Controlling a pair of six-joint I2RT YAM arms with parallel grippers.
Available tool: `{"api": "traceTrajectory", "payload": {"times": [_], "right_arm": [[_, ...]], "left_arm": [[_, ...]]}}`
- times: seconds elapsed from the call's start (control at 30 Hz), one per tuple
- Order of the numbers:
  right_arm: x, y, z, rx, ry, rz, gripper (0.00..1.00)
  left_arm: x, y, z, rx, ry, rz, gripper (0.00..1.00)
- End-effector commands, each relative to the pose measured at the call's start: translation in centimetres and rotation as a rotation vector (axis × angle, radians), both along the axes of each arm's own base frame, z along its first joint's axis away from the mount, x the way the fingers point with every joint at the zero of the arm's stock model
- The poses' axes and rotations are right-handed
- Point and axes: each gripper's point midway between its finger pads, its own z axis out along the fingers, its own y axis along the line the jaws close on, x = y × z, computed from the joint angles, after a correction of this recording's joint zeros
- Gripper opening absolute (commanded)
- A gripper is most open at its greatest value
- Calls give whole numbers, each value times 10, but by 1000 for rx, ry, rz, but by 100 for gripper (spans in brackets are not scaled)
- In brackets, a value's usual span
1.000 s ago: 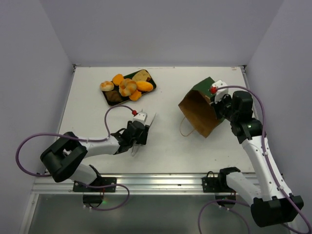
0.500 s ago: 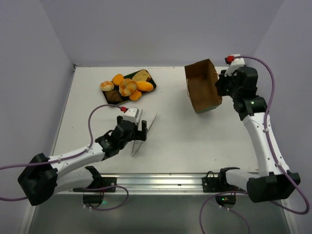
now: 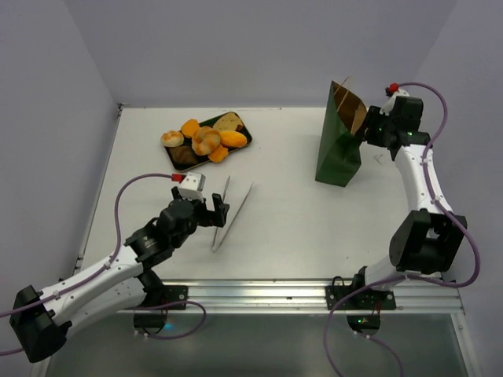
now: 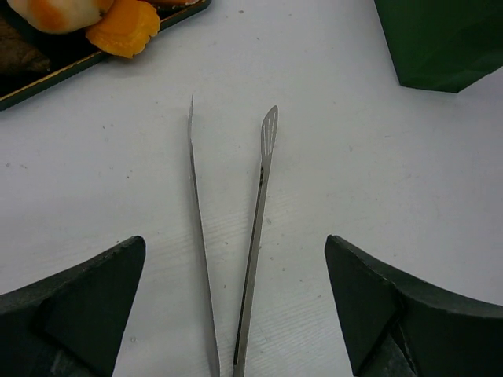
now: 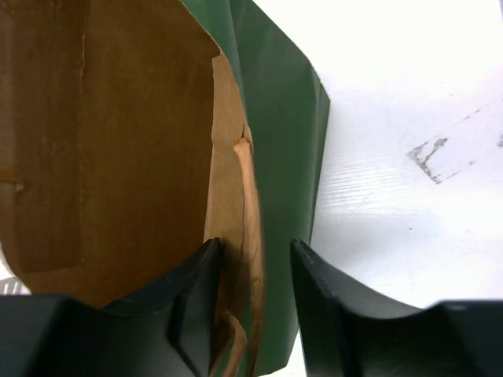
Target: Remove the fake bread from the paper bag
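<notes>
My right gripper (image 5: 253, 271) is opening its fingers at the top edge of the paper bag (image 3: 338, 153), which stands upright at the far right of the table (image 3: 275, 173). The bread (image 3: 206, 140) lies on the tray (image 4: 55, 69), well apart from the bag. My left gripper (image 4: 236, 306) hovers over the tongs (image 4: 255, 236) with its fingers wide apart.

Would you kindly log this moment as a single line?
right gripper: opening at paper bag rim, bag upright | left gripper: open over tongs | fake bread: on tray
</notes>
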Motion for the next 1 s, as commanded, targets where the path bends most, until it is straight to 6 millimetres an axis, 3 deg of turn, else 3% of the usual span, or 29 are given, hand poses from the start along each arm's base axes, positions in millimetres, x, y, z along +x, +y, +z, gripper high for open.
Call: {"api": "traceTrajectory", "payload": {"times": [0.0,0.03,0.1,0.13,0.17,0.4,0.5,0.63,0.73,0.77,0.83,0.87,0.97], "right_arm": [[0,2,23,39,-49,50,46],[0,3,27,34,-61,65,60],[-3,6,36,10,-89,118,76],[-4,7,41,-1,-102,132,93],[-5,8,46,-16,-115,145,99],[-28,-6,106,-141,-257,102,99],[-37,-8,116,-158,-281,86,99],[-65,-9,137,-193,-345,66,99],[-82,-16,136,-219,-352,14,99],[-95,-16,145,-230,-376,1,99],[-109,-20,137,-269,-357,-6,99],[-122,-22,141,-283,-373,-26,99],[-144,-21,121,-286,-340,-30,99]], "left_arm": [[-1,4,8,-3,-4,12,100],[-1,3,12,-7,-9,7,99],[-1,1,15,-9,-12,2,100],[-1,1,17,-9,-12,-2,99],[-2,-1,21,-16,-17,-12,99],[-5,0,34,-52,-49,-22,100],[-5,3,44,-70,-72,-13,100],[-7,9,58,-86,-93,3,100],[-9,14,65,-96,-105,19,100],[-10,17,69,-101,-115,26,100],[-13,22,74,-102,-120,33,100],[-13,25,74,-99,-121,42,100],[-18,31,78,-105,-121,53,100]]}}
